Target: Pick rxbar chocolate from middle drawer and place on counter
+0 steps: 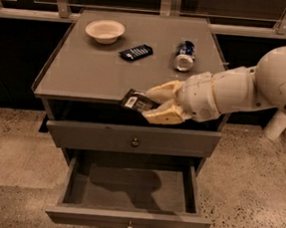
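My gripper [151, 104] is shut on the rxbar chocolate [136, 102], a small flat black bar with a pale label. It holds the bar level at the counter's front edge, right of the middle, with the bar's left end sticking out past the fingers [162, 91]. The counter [86, 71] is the cabinet's flat grey top. The middle drawer [131, 190] stands pulled open below, and its inside shows only the arm's shadow.
On the counter stand a cream bowl [105, 31] at the back left, a dark blue wrapped bar [136, 52] in the middle and a can on its side [184, 55] at the back right. The upper drawer front [133, 137] is closed. Speckled floor surrounds the cabinet.
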Controlling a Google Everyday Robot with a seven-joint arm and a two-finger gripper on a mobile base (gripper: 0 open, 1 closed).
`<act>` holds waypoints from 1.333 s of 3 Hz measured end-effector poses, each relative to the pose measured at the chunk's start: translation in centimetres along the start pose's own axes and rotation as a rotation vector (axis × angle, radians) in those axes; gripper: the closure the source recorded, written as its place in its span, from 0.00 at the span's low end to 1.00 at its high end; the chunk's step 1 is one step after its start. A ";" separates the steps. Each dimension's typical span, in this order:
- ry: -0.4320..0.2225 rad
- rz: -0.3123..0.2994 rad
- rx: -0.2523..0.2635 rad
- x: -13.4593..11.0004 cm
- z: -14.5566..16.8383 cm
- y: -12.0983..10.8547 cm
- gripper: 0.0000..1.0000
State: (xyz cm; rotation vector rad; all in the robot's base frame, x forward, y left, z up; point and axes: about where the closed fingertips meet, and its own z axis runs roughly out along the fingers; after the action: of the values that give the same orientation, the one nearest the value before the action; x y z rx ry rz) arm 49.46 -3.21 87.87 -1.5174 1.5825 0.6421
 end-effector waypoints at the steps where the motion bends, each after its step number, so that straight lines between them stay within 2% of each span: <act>1: -0.038 -0.061 0.052 -1.6 -1.6 -3.7 1.00; 2: -0.087 -0.043 0.126 -1.0 -1.6 -8.3 1.00; 3: -0.115 -0.018 0.201 -0.1 -1.5 -11.5 1.00; 4: -0.139 0.021 0.243 1.2 -1.2 -13.6 1.00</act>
State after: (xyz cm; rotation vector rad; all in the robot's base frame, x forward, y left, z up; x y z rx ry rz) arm 62.56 -6.76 89.94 -1.2521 1.5128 0.5328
